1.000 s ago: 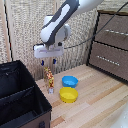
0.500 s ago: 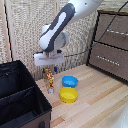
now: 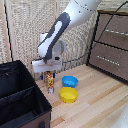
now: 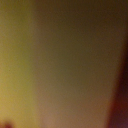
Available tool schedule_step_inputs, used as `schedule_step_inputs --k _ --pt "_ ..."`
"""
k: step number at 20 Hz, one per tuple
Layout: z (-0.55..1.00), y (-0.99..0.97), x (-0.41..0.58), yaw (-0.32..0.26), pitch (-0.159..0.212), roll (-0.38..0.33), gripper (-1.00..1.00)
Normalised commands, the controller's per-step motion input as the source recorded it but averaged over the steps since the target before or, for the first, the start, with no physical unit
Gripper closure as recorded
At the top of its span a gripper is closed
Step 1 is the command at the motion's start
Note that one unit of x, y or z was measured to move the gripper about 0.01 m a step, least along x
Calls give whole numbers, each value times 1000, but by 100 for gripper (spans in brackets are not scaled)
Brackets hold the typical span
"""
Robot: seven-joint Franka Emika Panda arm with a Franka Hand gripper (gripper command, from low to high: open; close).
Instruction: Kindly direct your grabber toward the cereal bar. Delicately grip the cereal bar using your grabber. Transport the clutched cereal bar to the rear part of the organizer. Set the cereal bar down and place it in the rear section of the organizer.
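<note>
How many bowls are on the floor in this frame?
2: a blue bowl beside the cereal bar, and a yellow bowl touching it on the nearer side. The organizer might hide more.

The wrist view is blurred throughout into yellow-green and dark red smears, and nothing in it can be identified. In the exterior view, the organizer point(image 3: 20, 100) is cut off by the left and bottom edges. The fingers of the end effector point(image 3: 48, 75) are visible on either side of the cereal bar point(image 3: 49, 80), whose printing is too small to be read.
</note>
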Motion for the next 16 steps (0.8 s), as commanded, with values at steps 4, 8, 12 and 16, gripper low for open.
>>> schedule_step_inputs --k 4,8,12,16 --pt "34 20 0 13 0 0 100" --pt "210 1 0 1 0 0 100" --pt "639 0 8 0 27 0 100" --pt "941 0 106 0 78 -3 100"
